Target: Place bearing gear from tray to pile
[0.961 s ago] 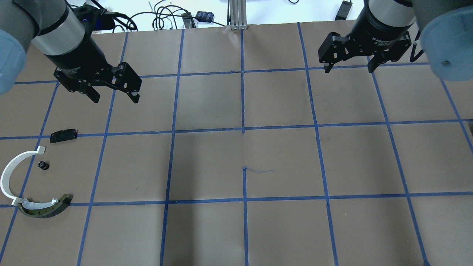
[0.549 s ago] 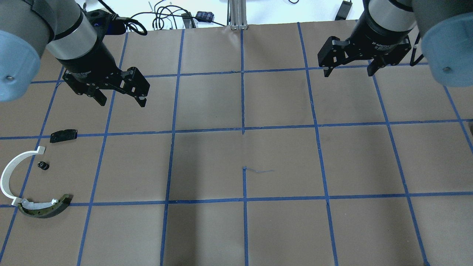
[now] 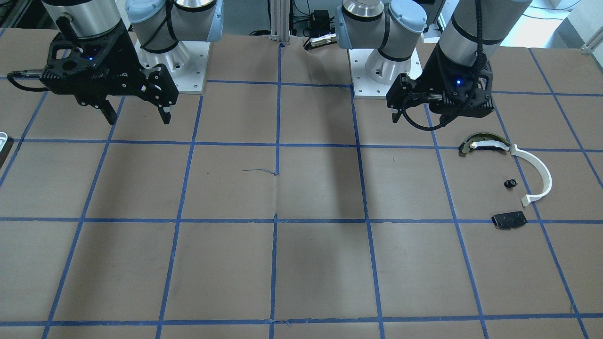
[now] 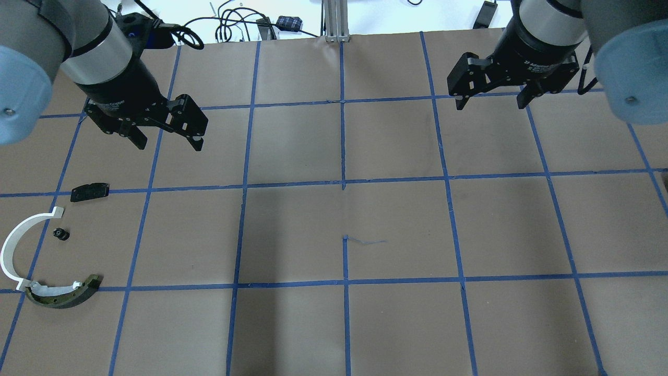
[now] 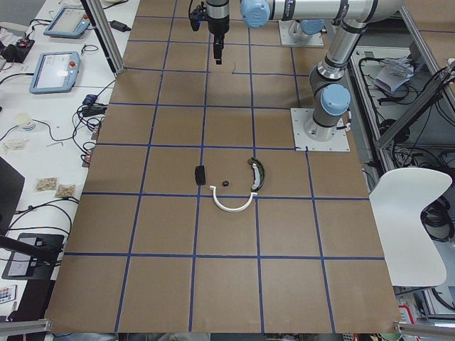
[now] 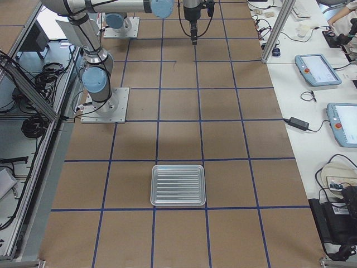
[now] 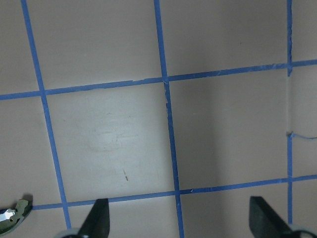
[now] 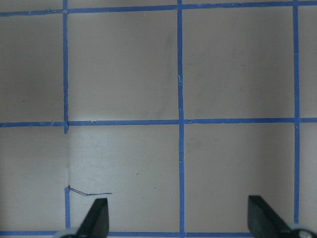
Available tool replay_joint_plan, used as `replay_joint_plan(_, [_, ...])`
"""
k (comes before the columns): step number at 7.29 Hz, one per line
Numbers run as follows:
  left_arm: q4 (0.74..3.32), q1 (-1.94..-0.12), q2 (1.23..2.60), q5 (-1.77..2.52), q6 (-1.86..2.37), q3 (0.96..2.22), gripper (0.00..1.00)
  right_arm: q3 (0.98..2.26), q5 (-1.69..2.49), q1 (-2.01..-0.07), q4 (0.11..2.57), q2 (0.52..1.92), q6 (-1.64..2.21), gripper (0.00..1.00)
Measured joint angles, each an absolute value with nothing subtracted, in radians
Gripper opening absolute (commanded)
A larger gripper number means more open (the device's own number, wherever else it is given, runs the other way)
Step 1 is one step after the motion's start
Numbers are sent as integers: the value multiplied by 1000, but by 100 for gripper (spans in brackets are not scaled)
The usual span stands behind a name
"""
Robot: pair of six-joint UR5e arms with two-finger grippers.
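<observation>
Brown paper taped into blue squares covers the bench (image 4: 396, 224), with cables (image 4: 229, 23) beyond its far edge and white desks with screens along that same side in the side views. A ribbed metal tray (image 6: 178, 185) lies near the bench's right end.

The gear (image 4: 61, 234) lies on the paper at the left end, among the pile (image 3: 539, 164). It sits inside the curve of the white arc (image 4: 28, 221) without touching it. The black plate (image 4: 90, 191) lies toward the far edge from it and the olive piece (image 4: 62, 302) toward the near edge.

The left tool (image 4: 169, 145) hangs released above the paper, its fingers spread wide, farther from the left edge than the plate and touching no part. The right tool (image 4: 490, 105) hangs likewise spread and empty near the far edge, right of the midline.

Since a second ago the left tool and the right tool have barely shifted. The gear and the pile lie as before.
</observation>
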State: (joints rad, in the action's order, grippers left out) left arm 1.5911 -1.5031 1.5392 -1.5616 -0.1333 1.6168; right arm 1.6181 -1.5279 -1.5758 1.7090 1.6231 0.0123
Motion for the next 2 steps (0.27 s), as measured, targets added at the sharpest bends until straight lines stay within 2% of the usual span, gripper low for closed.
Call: replay_joint_plan(2, [1593, -1495, 1538, -1564, -125, 1617, 100, 1619, -1528, -1584, 1709, 1625, 12, 100])
